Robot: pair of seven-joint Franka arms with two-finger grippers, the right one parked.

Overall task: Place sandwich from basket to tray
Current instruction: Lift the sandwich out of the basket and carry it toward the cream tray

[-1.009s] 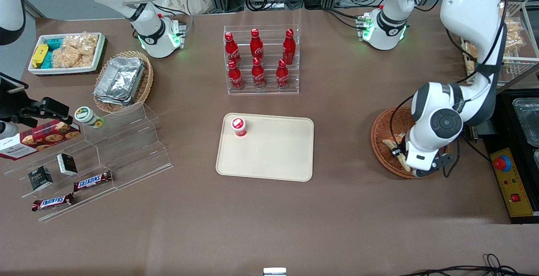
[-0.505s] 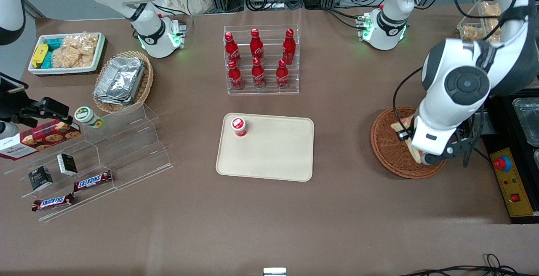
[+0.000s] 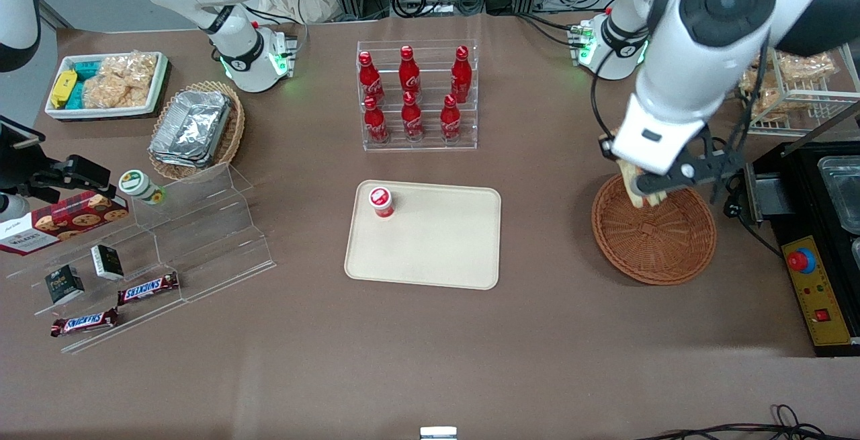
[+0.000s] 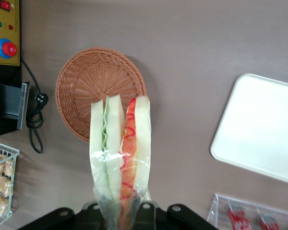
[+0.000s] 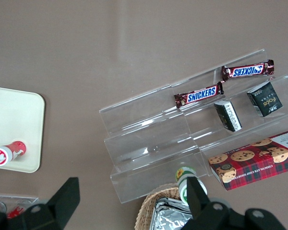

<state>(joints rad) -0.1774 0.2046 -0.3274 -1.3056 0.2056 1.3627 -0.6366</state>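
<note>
Above the basket (image 3: 653, 233), gripper (image 4: 120, 216) clamps sandwich (image 4: 120, 153).

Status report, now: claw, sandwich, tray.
Claw shut on sandwich, raised over the basket. Basket empty. Tray free except a red-capped bottle in the corner nearest the bottle rack.

A brown desk (image 3: 430, 346) carries the cream tray (image 3: 443, 245) near its middle and the reddish-brown basket (image 3: 662, 242) toward the working arm's end. Farther from the front camera than the tray stands a clear rack of red bottles (image 3: 416, 97). Toward the parked arm's end lie a stepped clear stand (image 3: 201, 225), a tan basket of foil containers (image 3: 195, 129) and a white tub of snacks (image 3: 107, 84). The gripper (image 3: 648, 188) hangs above the basket's rim, clamped on the sandwich (image 4: 120, 153)
</note>
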